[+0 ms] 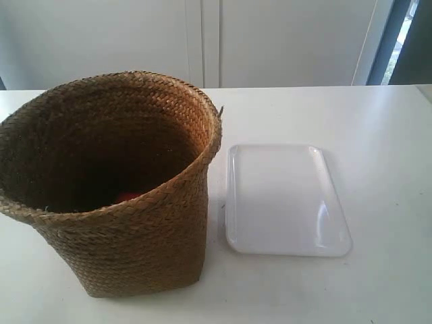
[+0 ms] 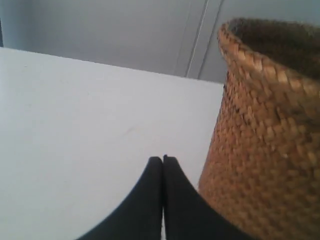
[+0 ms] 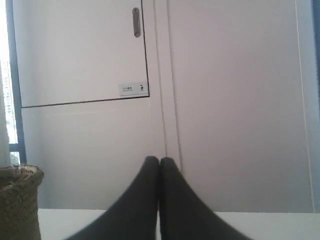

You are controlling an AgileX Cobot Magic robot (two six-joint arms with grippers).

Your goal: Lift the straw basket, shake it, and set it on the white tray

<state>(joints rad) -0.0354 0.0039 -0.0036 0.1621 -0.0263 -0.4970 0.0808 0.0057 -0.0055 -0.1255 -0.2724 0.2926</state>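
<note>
Exterior view: the basket (image 1: 121, 229) stands on the table (image 1: 378, 135), with the tray (image 1: 283, 202) just beside it.

Left wrist view: my left gripper (image 2: 163, 159), pressed together, sits near the basket's wall.

Right wrist view: my right gripper (image 3: 159, 160) is likewise pressed together.

I should spread both, then clamp opposite sides of the rim evenly.

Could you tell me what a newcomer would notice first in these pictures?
The big straw basket fills the exterior view's left, upright on the white table, something red showing deep inside. The white tray lies flat just beside it, not touching. The left gripper and right gripper are shut, empty.
</note>
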